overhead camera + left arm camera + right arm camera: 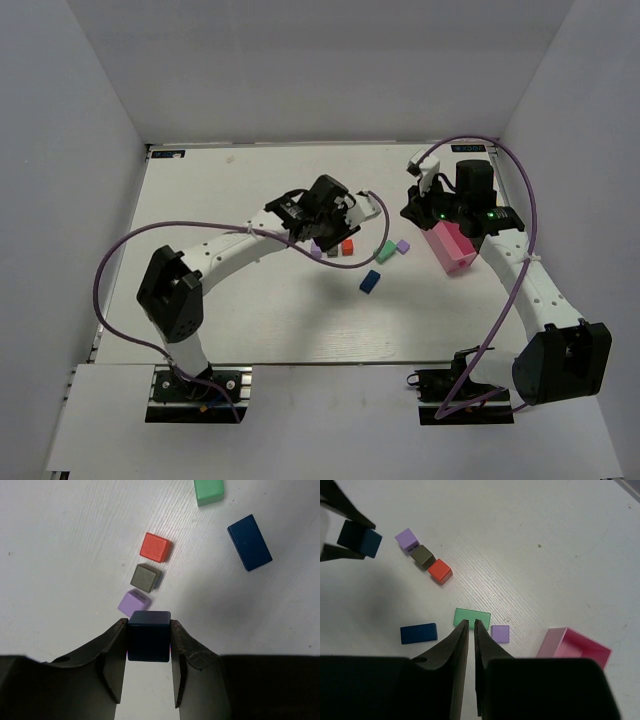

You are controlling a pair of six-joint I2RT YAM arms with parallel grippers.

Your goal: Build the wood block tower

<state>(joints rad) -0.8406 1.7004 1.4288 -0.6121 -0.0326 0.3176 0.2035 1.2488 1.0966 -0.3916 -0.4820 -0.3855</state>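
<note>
**Left arm grips dark blue cube as blocks lie loose on table**

The left gripper [148,625] clamps a dark blue cube [149,636] between its two fingers, held up off the white table [220,300] at the end of a short diagonal row of three small cubes: purple [134,602], grey-brown [146,577] and red [156,547], set close together. Further out lie a blue brick [249,542] and a green block [209,491], each apart from the row. A second purple cube [500,633] sits just beside the green block. Every block on the table lies singly, none on another. The right gripper [471,623] hangs over the near edge of the green block, its jaws drawn to a thin slit with nothing between them. The pink tray [575,645] rests near the second purple cube, on the side away from the row.
</note>
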